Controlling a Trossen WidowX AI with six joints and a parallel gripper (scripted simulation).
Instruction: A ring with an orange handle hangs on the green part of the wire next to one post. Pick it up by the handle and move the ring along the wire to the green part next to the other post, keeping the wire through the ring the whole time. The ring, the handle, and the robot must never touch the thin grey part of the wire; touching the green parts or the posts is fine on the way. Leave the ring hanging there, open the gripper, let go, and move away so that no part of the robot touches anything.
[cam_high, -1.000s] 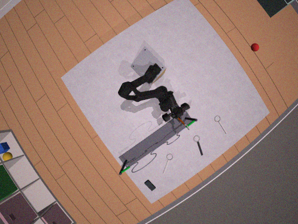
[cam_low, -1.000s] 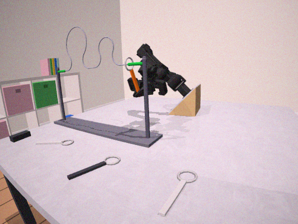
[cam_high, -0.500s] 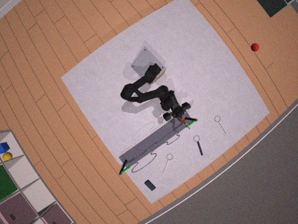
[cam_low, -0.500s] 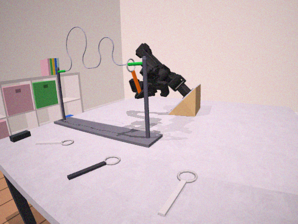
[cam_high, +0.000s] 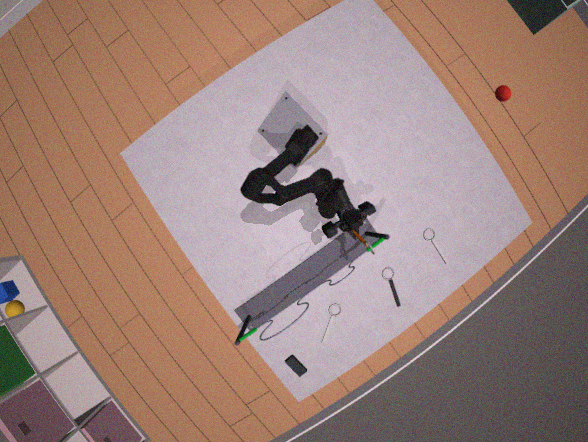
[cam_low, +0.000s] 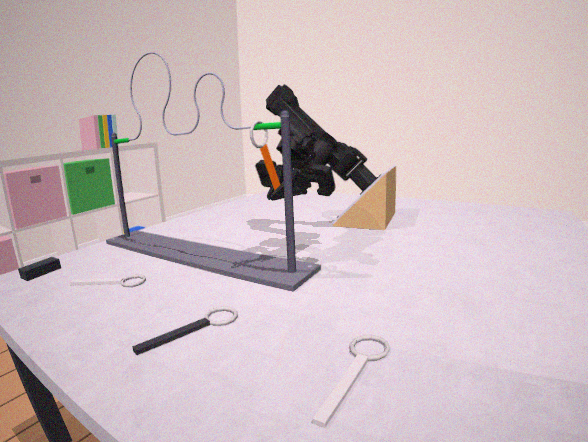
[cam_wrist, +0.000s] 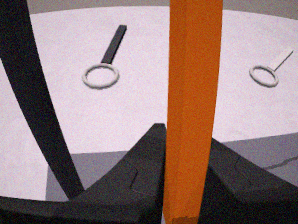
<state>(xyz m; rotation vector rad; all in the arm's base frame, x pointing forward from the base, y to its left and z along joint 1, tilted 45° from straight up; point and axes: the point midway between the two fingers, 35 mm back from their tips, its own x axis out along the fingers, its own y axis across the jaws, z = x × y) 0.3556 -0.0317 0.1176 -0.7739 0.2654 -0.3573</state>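
The ring (cam_low: 259, 146) is around the wire at the inner end of the near green part (cam_low: 272, 126) (cam_high: 379, 243). Its top is close to the wire; whether it touches is too small to tell. Its orange handle (cam_low: 270, 167) (cam_high: 361, 238) (cam_wrist: 192, 100) slants down from the ring. My gripper (cam_low: 276, 191) (cam_wrist: 171, 133) is shut on the handle's lower part, behind the near post (cam_low: 289, 200) (cam_wrist: 35, 95). The grey wire (cam_low: 151, 53) has a tall and a lower hump. The other green part (cam_low: 122, 141) (cam_high: 248, 335) is beside the far post (cam_low: 121, 190).
The posts stand on a grey base (cam_low: 200, 257) (cam_high: 300, 280). In front lie a black-handled ring tool (cam_low: 172, 337) (cam_wrist: 114, 44), two white-handled ones (cam_low: 341, 390) (cam_low: 97, 283) and a black block (cam_low: 40, 268) (cam_high: 296, 365). The near post is close beside my gripper.
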